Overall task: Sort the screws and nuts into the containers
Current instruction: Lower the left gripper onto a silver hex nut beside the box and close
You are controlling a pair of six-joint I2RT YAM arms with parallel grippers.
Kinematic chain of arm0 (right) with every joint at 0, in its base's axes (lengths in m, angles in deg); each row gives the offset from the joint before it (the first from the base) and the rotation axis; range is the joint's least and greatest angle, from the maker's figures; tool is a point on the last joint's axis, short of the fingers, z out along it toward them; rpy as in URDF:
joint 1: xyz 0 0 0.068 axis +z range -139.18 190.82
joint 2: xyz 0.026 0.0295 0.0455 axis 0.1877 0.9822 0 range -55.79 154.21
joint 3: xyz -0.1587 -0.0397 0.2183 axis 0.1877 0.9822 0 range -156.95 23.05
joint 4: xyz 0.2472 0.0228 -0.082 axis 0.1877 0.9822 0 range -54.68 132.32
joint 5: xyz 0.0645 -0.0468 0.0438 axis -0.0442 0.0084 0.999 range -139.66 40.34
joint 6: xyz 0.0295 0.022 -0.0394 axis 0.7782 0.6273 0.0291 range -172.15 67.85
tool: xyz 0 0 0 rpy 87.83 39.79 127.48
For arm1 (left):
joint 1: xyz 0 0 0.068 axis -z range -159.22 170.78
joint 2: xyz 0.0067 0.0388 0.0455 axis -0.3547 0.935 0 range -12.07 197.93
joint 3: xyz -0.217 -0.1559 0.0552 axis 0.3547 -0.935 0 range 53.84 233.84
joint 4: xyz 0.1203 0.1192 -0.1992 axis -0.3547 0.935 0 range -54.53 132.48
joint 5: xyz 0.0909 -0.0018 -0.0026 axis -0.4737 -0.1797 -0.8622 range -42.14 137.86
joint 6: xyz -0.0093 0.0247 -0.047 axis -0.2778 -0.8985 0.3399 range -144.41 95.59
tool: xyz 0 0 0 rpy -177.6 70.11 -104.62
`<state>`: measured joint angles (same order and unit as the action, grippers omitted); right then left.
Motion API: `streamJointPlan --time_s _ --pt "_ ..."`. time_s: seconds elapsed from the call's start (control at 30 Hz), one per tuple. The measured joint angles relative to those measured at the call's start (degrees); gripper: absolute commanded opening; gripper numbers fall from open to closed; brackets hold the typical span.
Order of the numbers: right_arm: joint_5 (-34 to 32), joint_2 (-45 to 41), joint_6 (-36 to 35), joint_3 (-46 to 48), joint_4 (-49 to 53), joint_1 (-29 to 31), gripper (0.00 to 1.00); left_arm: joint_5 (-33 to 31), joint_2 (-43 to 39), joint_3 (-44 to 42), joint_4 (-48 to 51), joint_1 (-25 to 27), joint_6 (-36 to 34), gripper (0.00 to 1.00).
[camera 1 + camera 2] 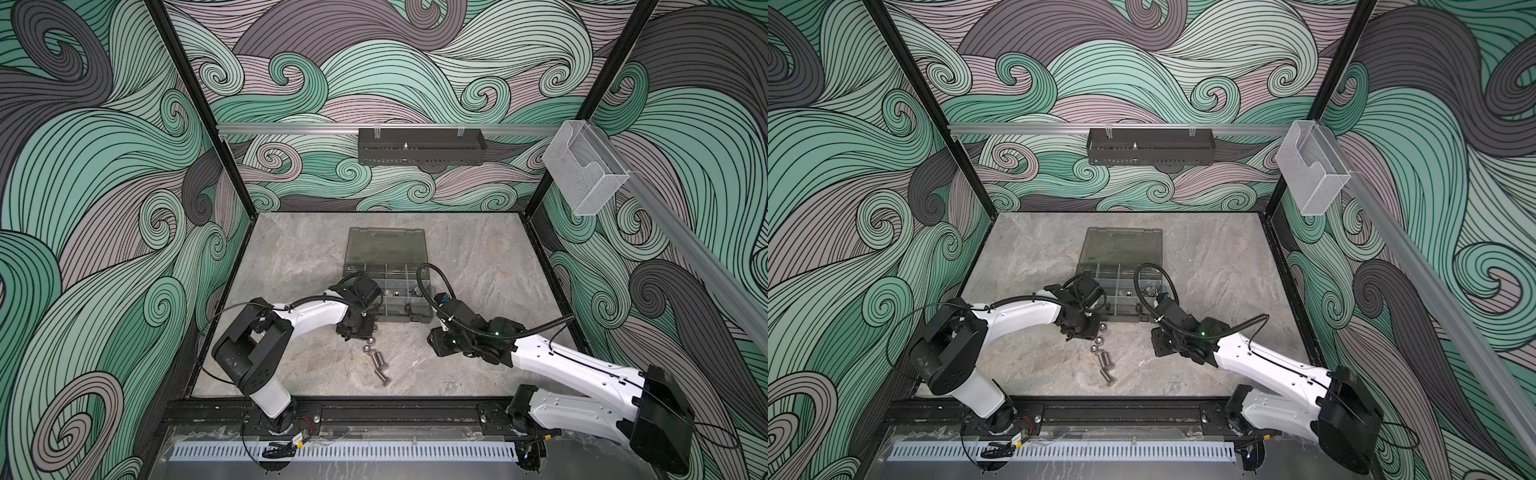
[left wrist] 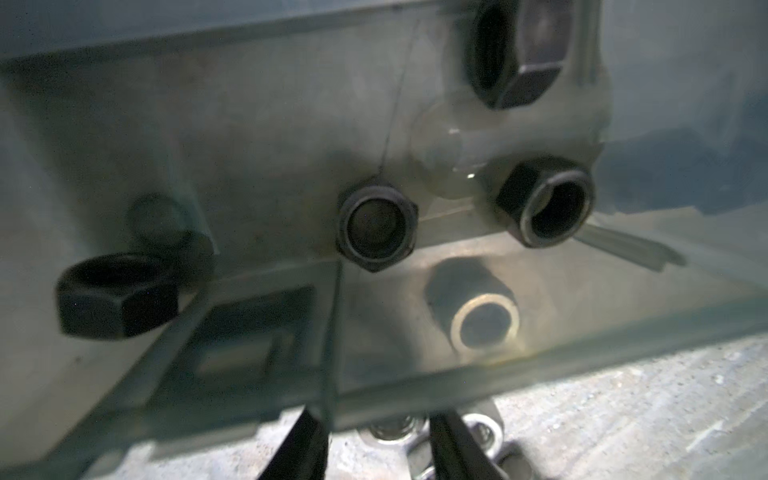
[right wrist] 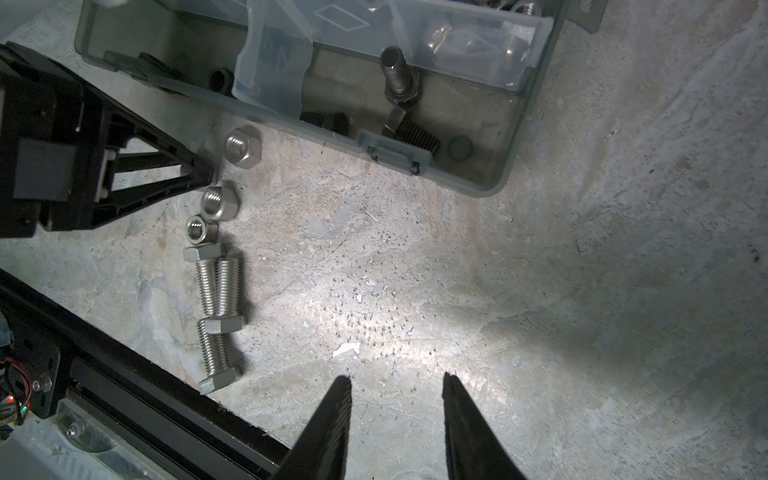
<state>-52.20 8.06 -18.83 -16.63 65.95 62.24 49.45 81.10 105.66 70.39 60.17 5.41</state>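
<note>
Working over a grey marbled tabletop (image 1: 291, 257), bare across most of its width. Lying open toward the far middle, lid laid back: a smoky-grey translucent plastic organiser case (image 1: 386, 245) with clear dividers. Hovering off the case's near right corner, over bare table and well apart from every loose part: the right gripper (image 3: 395, 376), claw spread and empty. Down low by the case's near wall: the left gripper (image 3: 201, 171), claw part-spread in the left wrist view, nothing seen pinched. Loose just in front of the case: three shiny silver hex-head screws (image 3: 220, 291), touching one another. Already inside the near right compartment: black threaded screws (image 3: 399, 79). Strung between the silver screws and the case wall: three shiny silver hexagonal nuts (image 3: 243, 146), two of them just beside the left claw's tip. Behind the near wall further left: black hexagonal nuts (image 2: 116, 295). Judged mid-sort, at the pick of a silver nut. Next calls for centring on one nut only, closing squarely on its flats, lifting clear of the wall and releasing among the nuts. Worth minding the neighbours, near enough to be nudged.
</note>
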Motion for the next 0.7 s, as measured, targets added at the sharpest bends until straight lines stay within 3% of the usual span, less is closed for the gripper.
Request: streamJointPlan --time_s 0.7 --pt "0.0 -0.9 1.1 1.5 -0.2 0.0 0.38 -1.2 -0.4 -1.3 0.1 0.2 -1.1 0.31"
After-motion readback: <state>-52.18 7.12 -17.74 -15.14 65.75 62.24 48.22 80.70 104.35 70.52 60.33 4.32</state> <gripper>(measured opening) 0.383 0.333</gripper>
